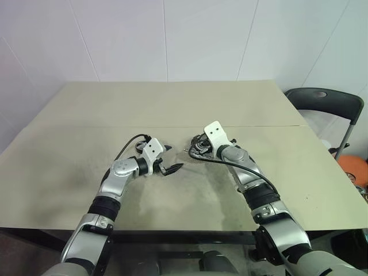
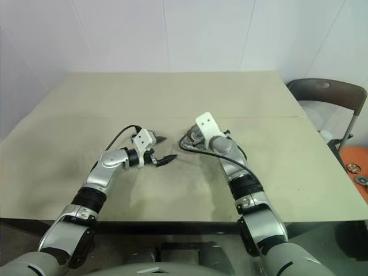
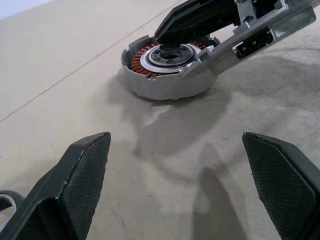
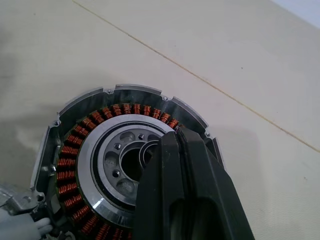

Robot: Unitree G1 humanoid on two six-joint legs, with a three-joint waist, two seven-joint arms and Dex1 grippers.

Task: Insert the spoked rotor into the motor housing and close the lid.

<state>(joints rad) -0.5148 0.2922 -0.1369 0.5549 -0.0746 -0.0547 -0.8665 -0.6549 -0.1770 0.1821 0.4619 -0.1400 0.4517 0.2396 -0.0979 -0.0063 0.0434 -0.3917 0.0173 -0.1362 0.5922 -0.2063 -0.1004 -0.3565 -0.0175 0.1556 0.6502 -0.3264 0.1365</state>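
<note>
While my right gripper (image 4: 172, 145) sits clenched over the motor housing (image 4: 100, 165), nothing is held.
My left gripper (image 3: 175, 195), released, faces it from nearby.

Near the middle of the tabletop (image 2: 241, 98), the right end effector (image 2: 192, 138) was over the motor housing (image 2: 190, 142); the left end effector (image 2: 165, 149) stood open beside it.

Head stereo eyes looked forward and down over the desk (image 1: 172, 103) from above; both wrist cameras sat close, sharing the motor housing (image 4: 100, 165).
</note>
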